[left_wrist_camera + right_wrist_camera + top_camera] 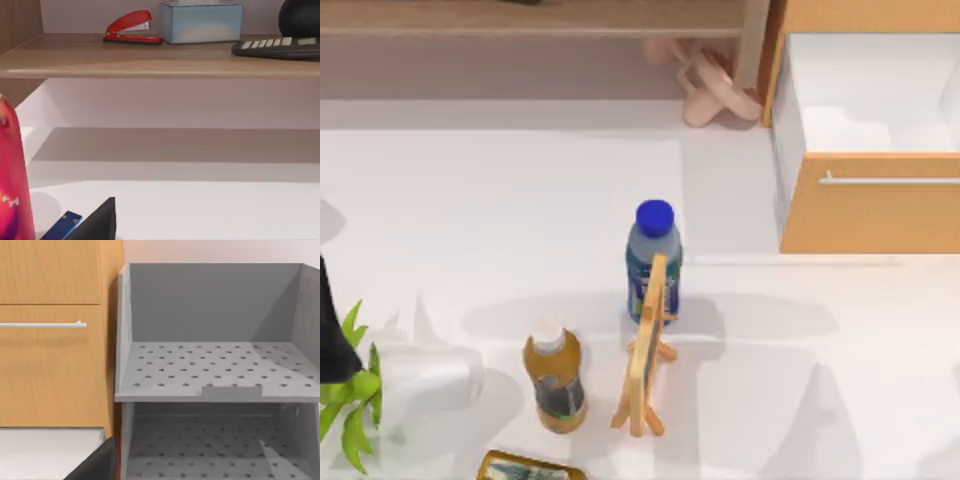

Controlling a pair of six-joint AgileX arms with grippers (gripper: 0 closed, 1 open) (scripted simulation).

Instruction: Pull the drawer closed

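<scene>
The drawer (868, 214) stands pulled out at the table's back right. Its orange-brown front faces forward with a thin silver bar handle (890, 181), and its white inside (865, 95) lies open to the top view. The right wrist view faces a closed drawer's front and handle, above the open drawer, from a distance. A dark part of my right gripper (95, 465) shows at that view's edge, apart from the drawer. My left arm (328, 330) sits at the table's left edge, and a dark part of my left gripper (100, 224) shows in its wrist view.
A blue-capped bottle (653, 262), an orange bottle (554, 378) and a small wooden easel (646, 350) stand mid-table. A plant (350, 390) is front left. A pale shelf board (520, 18) runs along the back. A grey perforated rack (215, 370) stands beside the cabinet.
</scene>
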